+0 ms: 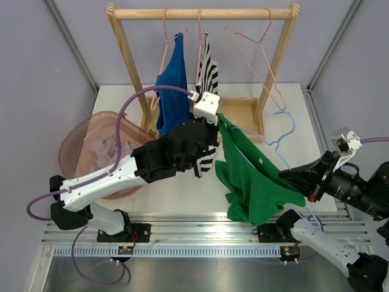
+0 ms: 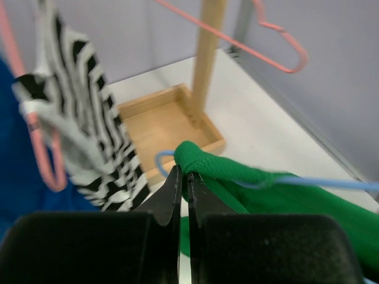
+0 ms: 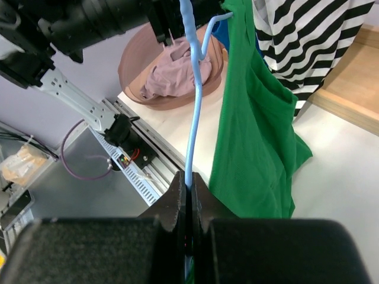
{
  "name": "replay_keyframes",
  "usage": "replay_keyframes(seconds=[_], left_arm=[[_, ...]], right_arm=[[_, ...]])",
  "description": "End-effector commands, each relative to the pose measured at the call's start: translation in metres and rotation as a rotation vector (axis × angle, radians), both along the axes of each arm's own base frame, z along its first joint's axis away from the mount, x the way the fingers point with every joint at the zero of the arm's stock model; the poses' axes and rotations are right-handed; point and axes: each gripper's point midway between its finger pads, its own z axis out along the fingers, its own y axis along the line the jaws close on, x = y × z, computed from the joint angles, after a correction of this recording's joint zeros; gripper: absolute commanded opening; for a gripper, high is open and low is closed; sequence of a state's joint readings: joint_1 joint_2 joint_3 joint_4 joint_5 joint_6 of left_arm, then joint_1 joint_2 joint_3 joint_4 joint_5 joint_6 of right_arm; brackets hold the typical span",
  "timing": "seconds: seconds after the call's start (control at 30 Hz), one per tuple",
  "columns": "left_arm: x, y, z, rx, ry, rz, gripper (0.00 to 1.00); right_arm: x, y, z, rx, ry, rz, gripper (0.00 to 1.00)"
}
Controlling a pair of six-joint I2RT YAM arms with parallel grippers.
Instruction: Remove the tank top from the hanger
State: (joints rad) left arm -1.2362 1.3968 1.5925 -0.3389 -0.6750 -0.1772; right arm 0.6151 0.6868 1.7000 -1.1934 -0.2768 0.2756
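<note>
Seen from above, the green tank top [image 1: 252,176] hangs off a blue hanger [image 1: 281,139] over the white table [image 1: 176,194], right of centre, with its hem hanging free above the surface. The left gripper [image 1: 217,120] meets the top's upper edge, and the right gripper [image 1: 293,177] sits at the hanger's lower right end. Behind them a wooden rack [image 1: 203,13] carries a blue garment [image 1: 173,85], a striped garment [image 1: 208,64] and an empty pink hanger [image 1: 258,58]. A pink basin [image 1: 76,143] of pale cloth stands at the left. In the left wrist view, the left gripper [image 2: 185,176] has its jaws pressed together, pinching a rolled green edge of the tank top [image 2: 266,198], and the hanger's wire [image 2: 323,183] runs off to the right. In the right wrist view, the right gripper [image 3: 188,182] is clamped tight on the blue wire [image 3: 192,106], and the tank top [image 3: 254,130] drapes just beside it.
</note>
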Motion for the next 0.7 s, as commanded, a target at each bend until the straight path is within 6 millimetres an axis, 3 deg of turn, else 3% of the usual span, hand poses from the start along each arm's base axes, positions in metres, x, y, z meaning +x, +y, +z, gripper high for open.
replay_keyframes(seconds=[0.0,0.1,0.2,0.33,0.37,0.4,0.43,0.47,0.5,0.53,0.6,0.67], left_arm=[[0.027,0.084,0.013,-0.097,0.013,0.362,0.00],[0.035,0.132,0.001,-0.175,0.073,0.479,0.00],[0.033,0.160,0.000,-0.245,0.107,0.500,0.00],[0.026,0.176,-0.013,-0.239,0.146,0.508,0.00],[0.024,0.176,-0.012,-0.241,0.147,0.490,0.00],[0.019,0.165,-0.013,-0.210,0.145,0.398,0.00],[0.011,0.163,-0.007,-0.230,0.131,0.326,0.00],[0.009,0.148,-0.010,-0.250,0.115,0.245,0.00],[-0.004,0.129,-0.014,-0.247,0.128,0.108,0.00],[-0.013,0.128,-0.007,-0.270,0.111,0.043,0.00],[-0.026,0.113,-0.013,-0.290,0.131,-0.065,0.00],[-0.034,0.113,-0.017,-0.304,0.144,-0.097,0.00]], right_arm=[[-0.012,0.002,0.011,0.015,-0.115,0.076,0.00],[-0.024,0.009,0.012,0.017,-0.144,0.168,0.00],[-0.031,0.015,0.018,0.038,-0.199,0.229,0.00],[-0.036,0.019,0.019,0.044,-0.318,0.290,0.00],[-0.032,0.017,0.022,0.050,-0.349,0.261,0.00],[-0.032,0.013,0.038,0.097,-0.429,0.232,0.00],[-0.023,0.017,0.034,0.108,-0.438,0.217,0.00],[-0.018,0.017,0.039,0.137,-0.469,0.189,0.00],[-0.019,0.019,0.061,0.219,-0.563,0.189,0.00],[-0.019,0.028,0.047,0.231,-0.577,0.237,0.00],[-0.027,0.037,0.055,0.283,-0.698,0.312,0.00],[-0.031,0.038,0.065,0.308,-0.774,0.327,0.00]])
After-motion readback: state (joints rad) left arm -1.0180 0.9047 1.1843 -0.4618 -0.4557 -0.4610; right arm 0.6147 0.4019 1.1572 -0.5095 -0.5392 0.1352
